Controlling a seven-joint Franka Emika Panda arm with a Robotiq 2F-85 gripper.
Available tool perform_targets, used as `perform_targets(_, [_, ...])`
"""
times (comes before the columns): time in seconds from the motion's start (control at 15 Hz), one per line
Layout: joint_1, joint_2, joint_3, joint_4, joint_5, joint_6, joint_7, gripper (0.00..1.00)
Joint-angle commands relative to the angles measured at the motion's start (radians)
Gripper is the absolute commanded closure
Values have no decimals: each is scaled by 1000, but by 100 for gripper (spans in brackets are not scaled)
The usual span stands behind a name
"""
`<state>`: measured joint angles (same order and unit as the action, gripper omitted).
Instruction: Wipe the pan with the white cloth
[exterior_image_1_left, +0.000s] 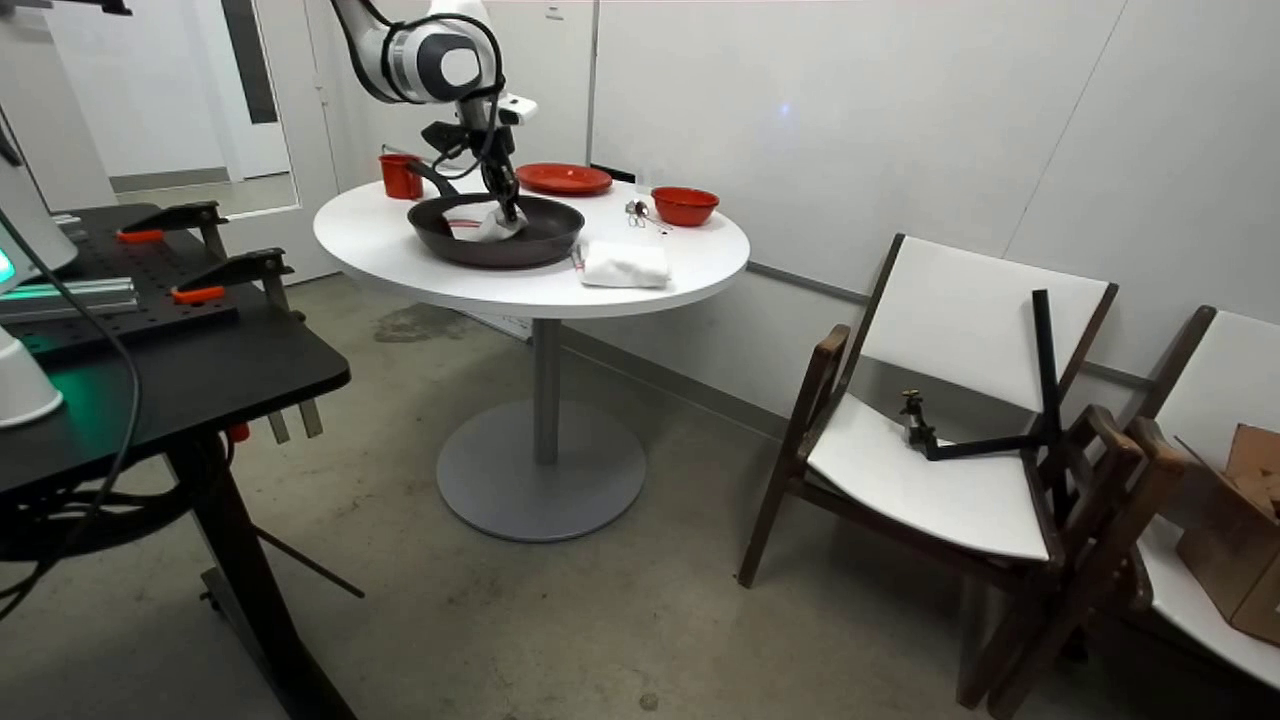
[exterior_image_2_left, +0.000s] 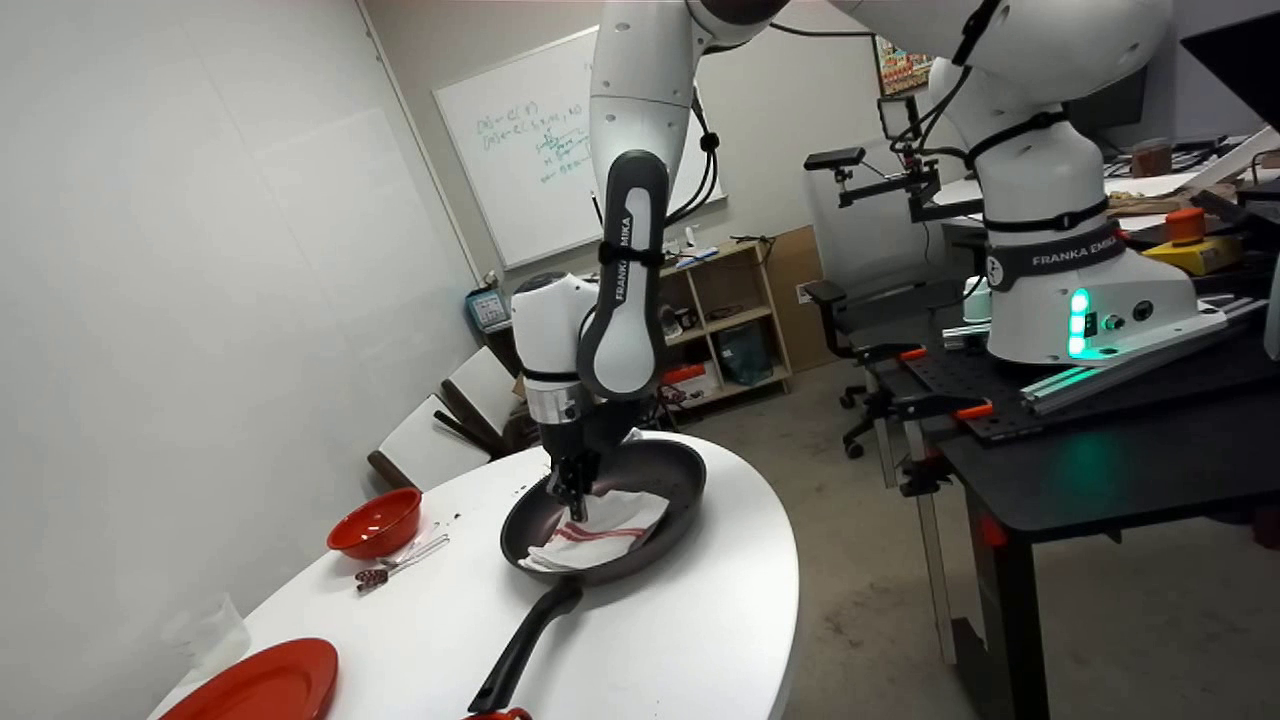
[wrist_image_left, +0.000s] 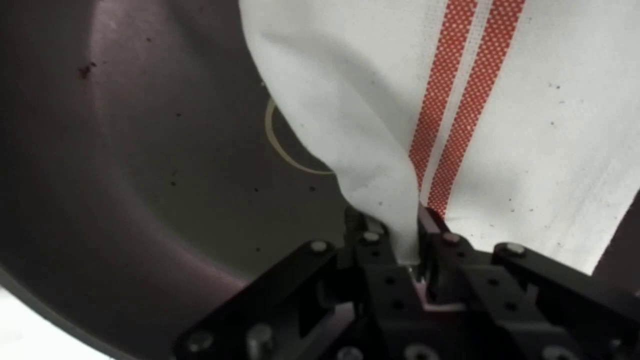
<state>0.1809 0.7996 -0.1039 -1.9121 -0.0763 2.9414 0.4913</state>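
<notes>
Gripper (wrist_image_left: 395, 222) pinching cloth (wrist_image_left: 345, 120) inside pan (exterior_image_2_left: 667, 467)

Gripper: one, black, pointing down; pressed together on a bunched fold of the cloth.

Cloth: one, white, two parallel red stripes. Beyond the pinched fold it lies loosely spread over part of the pan floor, reaching toward the wall on the handle (exterior_image_2_left: 525, 645) side. Dark specks (wrist_image_left: 557, 87) on the fabric.

Pan: one, round, black, flat on the table (exterior_image_2_left: 720, 610). Bare floor carries a pale ring (wrist_image_left: 269, 125) and scattered specks. Handle long, its end by the red cup (exterior_image_1_left: 402, 180); contact cannot be told.

Table: one, round, white, on a grey pedestal (exterior_image_1_left: 546, 390).

Bundle (exterior_image_1_left: 625, 265): one, white, folded, on the table just beside the pan, on the side away from the handle.

Bowl (exterior_image_1_left: 685, 208): one, red, on the table, apart from the pan.

Utensil (exterior_image_2_left: 405, 562): one, small, metal, near the bowl; type unclear.

Plate (exterior_image_1_left: 563, 180): one, red, on the table.

Chairs (exterior_image_1_left: 960, 320): two, white, dark wooden frames, well apart from the table; a black bracket (exterior_image_1_left: 1046, 370) rests on one, a cardboard box (exterior_image_1_left: 1230, 550) on the other.
</notes>
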Motion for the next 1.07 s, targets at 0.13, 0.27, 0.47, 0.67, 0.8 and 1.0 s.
perform_targets(0.13, [-3, -16, -49, -20, 106, -10, -50, 95])
perform_targets(0.27, [41, -5, -142, -25, 105, 4, -7, 95])
perform_targets(0.47, [88, 14, -272, -41, 103, 0, 49, 95])
perform_targets(0.67, [114, 21, -339, -63, 104, -6, 74, 95])
perform_targets(0.8, [141, 24, -360, -72, 96, -7, 79, 95])
perform_targets(1.0, [174, 13, -365, -89, 87, -3, 68, 95])
